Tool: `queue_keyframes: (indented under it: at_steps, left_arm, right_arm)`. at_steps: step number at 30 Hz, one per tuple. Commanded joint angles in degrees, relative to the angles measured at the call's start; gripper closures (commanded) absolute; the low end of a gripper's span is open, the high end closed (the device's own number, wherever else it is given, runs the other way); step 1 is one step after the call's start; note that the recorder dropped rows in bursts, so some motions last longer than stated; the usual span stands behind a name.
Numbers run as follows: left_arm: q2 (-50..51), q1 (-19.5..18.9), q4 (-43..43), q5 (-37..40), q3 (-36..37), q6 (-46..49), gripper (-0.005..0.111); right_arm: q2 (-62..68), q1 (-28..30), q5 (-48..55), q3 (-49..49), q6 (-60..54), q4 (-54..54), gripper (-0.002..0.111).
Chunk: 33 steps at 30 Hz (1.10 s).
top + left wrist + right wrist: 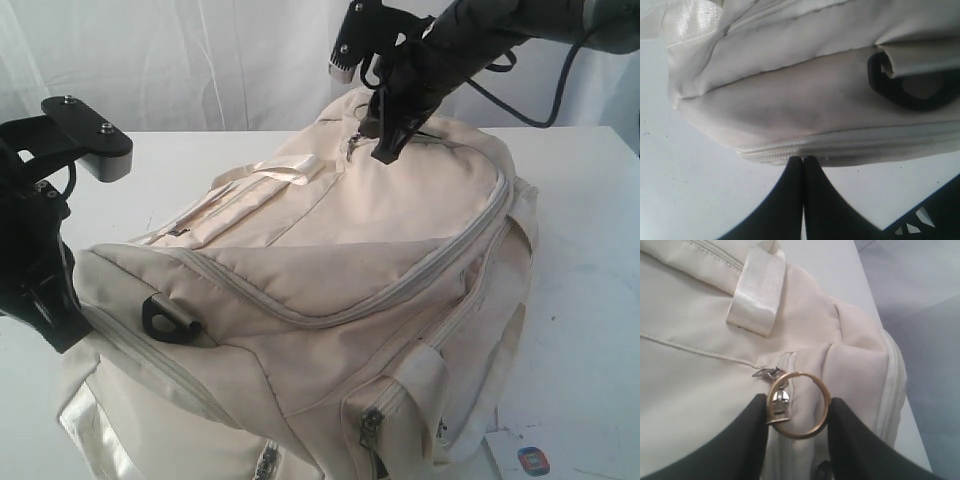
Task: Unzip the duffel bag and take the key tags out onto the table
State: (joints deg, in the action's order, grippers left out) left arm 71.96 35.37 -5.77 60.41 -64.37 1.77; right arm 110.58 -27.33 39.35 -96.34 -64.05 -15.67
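Right tool [799, 400]: narrowed onto the brass ring [825, 405] of a zip pull [777, 407], gripping it across its width; upper centre of exterior view. Left tool [802, 159]: closed, tips pinching the zipped edge of the duffel bag [330, 290]; left edge of exterior view. Bag lying across centre of the surface [590, 250], every zip in sight closed. Key tags not in view, presumably inside. Step judged: start of unzipping. Next move: steady pull along the zip line, bag braced against dragging.
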Motion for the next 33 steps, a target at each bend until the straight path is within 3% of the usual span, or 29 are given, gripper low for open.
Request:
queue_keyframes:
  at_steps: [1,15,33]
  left_arm:
    - [-0.67,0.22,0.68,0.73,0.26,-0.06,0.107]
    - [-0.67,0.22,0.81,0.73,0.26,-0.06,0.107]
    - [-0.67,0.22,0.81,0.73,0.26,-0.06,0.107]
  right_arm:
    - [-1.85,-0.07,2.78,-0.28,0.27,-0.19,0.095]
    - [-2.12,-0.07,7.51,-0.28,22.1,15.67,0.095]
    - [-2.12,-0.07,16.83,-0.28,35.01,29.87,0.095]
